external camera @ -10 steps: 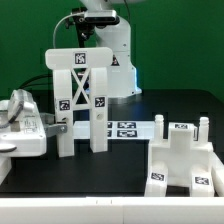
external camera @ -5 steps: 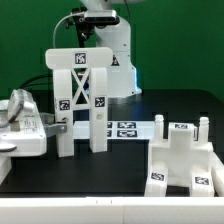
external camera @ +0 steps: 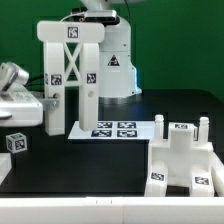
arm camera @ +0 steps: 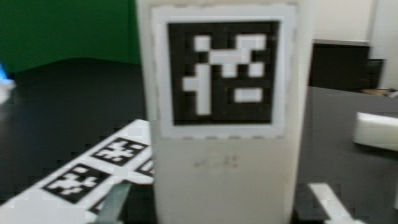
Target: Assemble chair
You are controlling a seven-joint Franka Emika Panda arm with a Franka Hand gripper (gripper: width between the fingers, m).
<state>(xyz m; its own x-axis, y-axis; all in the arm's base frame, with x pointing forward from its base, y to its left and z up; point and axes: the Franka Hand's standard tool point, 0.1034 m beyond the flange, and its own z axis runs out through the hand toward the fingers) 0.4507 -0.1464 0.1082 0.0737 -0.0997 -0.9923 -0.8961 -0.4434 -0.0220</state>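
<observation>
The step in hand looks like lifting the chair back frame (external camera: 72,62) for the seat block (external camera: 185,160), which lies on the table (external camera: 70,175) to the exterior view's right of the marker board (external camera: 112,130). Done well, this is a slow, level lift and carry. The frame should stay upright, its feet should pass clear above the marker board, and it should be squared over the seat block before it goes straight down. The frame stands tall at the marker board's edge on the exterior view's left; its feet are off the table. The gripper (external camera: 44,102) reaches in from the far side of that edge and appears clamped on the frame's outer tagged post (arm camera: 214,170) at about mid-height. In the wrist view this post fills the centre, so the frame sits right in the grasp.
</observation>
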